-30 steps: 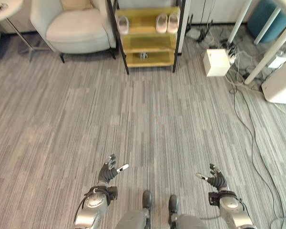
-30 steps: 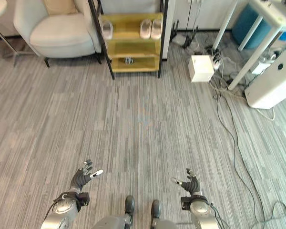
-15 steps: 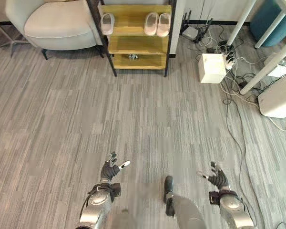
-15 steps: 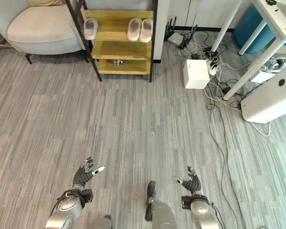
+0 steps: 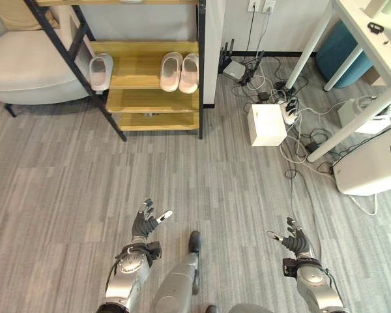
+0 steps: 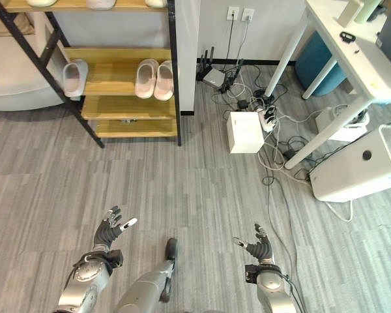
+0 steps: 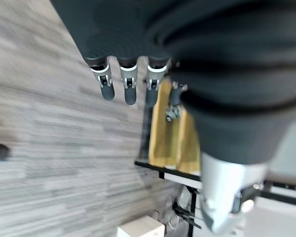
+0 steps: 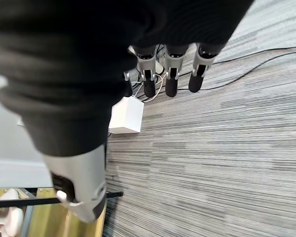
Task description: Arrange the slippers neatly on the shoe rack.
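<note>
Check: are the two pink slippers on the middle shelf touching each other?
Touching. In the left eye view the left pink slipper and the right pink slipper lie side by side on the shoe rack, inner edges meeting, no shelf showing between.

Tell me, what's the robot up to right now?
Left robot hand and right robot hand open, empty. Pair of slippers and single slipper on shoe rack. Cables lie off right.

slippers (image 5: 179, 72) on shoe rack (image 5: 146, 102); armchair (image 5: 23, 65) left
</note>
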You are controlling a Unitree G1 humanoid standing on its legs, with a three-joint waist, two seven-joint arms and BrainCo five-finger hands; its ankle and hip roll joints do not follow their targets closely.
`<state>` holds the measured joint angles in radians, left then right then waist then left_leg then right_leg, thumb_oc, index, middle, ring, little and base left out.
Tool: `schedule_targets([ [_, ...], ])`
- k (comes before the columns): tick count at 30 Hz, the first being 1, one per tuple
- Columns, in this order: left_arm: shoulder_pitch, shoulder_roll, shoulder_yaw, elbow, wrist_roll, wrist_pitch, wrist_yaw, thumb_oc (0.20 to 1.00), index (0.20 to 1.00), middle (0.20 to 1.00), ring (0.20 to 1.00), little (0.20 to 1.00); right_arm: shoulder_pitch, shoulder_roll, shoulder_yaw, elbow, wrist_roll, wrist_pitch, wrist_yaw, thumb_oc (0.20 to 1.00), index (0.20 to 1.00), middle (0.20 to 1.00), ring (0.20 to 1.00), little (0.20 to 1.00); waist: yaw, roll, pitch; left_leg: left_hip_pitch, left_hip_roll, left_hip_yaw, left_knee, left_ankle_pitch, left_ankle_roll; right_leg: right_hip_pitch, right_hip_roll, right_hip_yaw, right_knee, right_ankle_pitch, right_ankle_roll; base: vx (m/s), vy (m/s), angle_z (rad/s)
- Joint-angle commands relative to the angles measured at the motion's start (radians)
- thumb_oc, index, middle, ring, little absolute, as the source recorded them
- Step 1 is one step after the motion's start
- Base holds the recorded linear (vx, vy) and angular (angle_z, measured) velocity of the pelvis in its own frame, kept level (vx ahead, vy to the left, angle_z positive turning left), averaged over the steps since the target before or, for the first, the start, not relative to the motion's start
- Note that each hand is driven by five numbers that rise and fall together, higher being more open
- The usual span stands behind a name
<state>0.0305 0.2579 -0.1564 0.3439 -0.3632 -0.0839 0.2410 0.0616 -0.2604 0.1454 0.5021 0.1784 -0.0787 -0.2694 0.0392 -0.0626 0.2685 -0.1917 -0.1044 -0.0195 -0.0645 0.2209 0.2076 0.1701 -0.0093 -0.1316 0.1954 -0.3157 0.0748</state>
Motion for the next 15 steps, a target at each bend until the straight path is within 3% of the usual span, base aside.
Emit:
schedule_targets([
  [1, -0.01, 0.058, 0.01, -0.066, 0.043, -0.037, -0.001, 1.0, 1.0, 1.0, 1.0, 1.0, -0.047, -0.01, 0.007, -0.033, 0.006, -0.016, 0.016, 1.0, 1.0, 1.0, 1.0, 1.0, 0.063, -0.037, -0.023, -0.008, 0.09, 0.021, 0.094, -0.199, -0.211, -0.054, -0.112, 0.026, -0.154, 0.188, 0.054, 0.12, 0.121, 0.32],
  [2, -0.009, 0.061, 0.011, -0.072, 0.041, -0.037, -0.003, 1.0, 1.0, 1.0, 1.0, 1.0, -0.049, -0.007, 0.007, -0.032, 0.006, -0.016, 0.019, 1.0, 1.0, 1.0, 1.0, 1.0, 0.065, -0.041, -0.029, -0.004, 0.085, 0.022, 0.093, -0.208, -0.206, -0.06, -0.115, 0.03, -0.146, 0.192, 0.06, 0.18, 0.203, 0.5],
  [4, -0.002, 0.072, 0.019, -0.081, 0.04, -0.032, -0.006, 1.0, 1.0, 1.0, 1.0, 1.0, -0.034, 0.009, 0.002, -0.031, 0.0, -0.011, 0.026, 1.0, 1.0, 1.0, 1.0, 1.0, 0.066, -0.047, -0.035, 0.036, 0.067, 0.021, 0.079, -0.238, -0.177, -0.124, -0.13, 0.037, -0.005, 0.242, 0.094, 0.18, 0.25, 0.52],
  [7, 0.013, 0.076, 0.023, -0.096, 0.048, -0.028, -0.011, 1.0, 1.0, 1.0, 1.0, 1.0, -0.025, 0.015, -0.004, -0.023, -0.004, -0.003, 0.034, 1.0, 1.0, 1.0, 1.0, 1.0, 0.05, -0.034, -0.015, 0.094, 0.059, 0.022, 0.052, -0.248, -0.153, -0.195, -0.159, 0.025, 0.169, 0.402, 0.13, 0.08, 0.155, 0.06],
  [9, 0.021, 0.08, 0.023, -0.097, 0.054, -0.026, -0.015, 1.0, 1.0, 1.0, 1.0, 1.0, -0.015, 0.018, -0.006, -0.021, -0.008, -0.001, 0.032, 1.0, 1.0, 1.0, 1.0, 1.0, 0.043, -0.001, -0.001, 0.146, 0.074, 0.014, 0.017, -0.257, -0.147, -0.249, -0.162, 0.007, 0.281, 0.413, 0.127, 0.11, 0.149, 0.05],
  [10, 0.023, 0.078, 0.022, -0.101, 0.055, -0.027, -0.017, 1.0, 1.0, 1.0, 1.0, 1.0, -0.013, 0.022, -0.01, -0.018, -0.006, -0.002, 0.03, 1.0, 1.0, 1.0, 1.0, 1.0, 0.037, 0.014, 0.003, 0.174, 0.079, 0.003, 0.0, -0.265, -0.146, -0.291, -0.154, -0.007, 0.291, 0.389, 0.111, 0.31, 0.112, -0.13],
  [11, 0.028, 0.071, 0.022, -0.105, 0.051, -0.031, -0.024, 1.0, 1.0, 1.0, 1.0, 1.0, -0.016, 0.022, -0.01, -0.013, 0.002, -0.002, 0.031, 1.0, 1.0, 1.0, 1.0, 1.0, 0.018, 0.023, 0.022, 0.226, 0.07, -0.019, -0.008, -0.288, -0.152, -0.342, -0.132, -0.036, 0.157, 0.311, 0.079, 0.38, 0.042, -0.22],
  [14, 0.027, 0.066, 0.027, -0.09, 0.047, -0.037, -0.021, 1.0, 1.0, 1.0, 1.0, 1.0, -0.021, 0.015, -0.01, 0.003, 0.014, -0.002, 0.024, 1.0, 1.0, 1.0, 1.0, 1.0, -0.011, 0.021, 0.044, 0.289, 0.055, -0.05, -0.022, -0.317, -0.165, -0.389, -0.105, -0.059, -0.128, 0.369, 0.083, 0.39, -0.051, 0.13],
  [15, 0.012, 0.064, 0.024, -0.066, 0.049, -0.041, -0.014, 1.0, 1.0, 1.0, 1.0, 1.0, -0.017, 0.013, -0.013, 0.014, 0.015, 0.003, 0.02, 1.0, 1.0, 1.0, 1.0, 1.0, -0.039, 0.02, 0.046, 0.314, 0.051, -0.077, -0.023, -0.336, -0.173, -0.422, -0.082, -0.006, -0.218, 0.402, 0.095, 0.36, -0.051, 0.57],
])
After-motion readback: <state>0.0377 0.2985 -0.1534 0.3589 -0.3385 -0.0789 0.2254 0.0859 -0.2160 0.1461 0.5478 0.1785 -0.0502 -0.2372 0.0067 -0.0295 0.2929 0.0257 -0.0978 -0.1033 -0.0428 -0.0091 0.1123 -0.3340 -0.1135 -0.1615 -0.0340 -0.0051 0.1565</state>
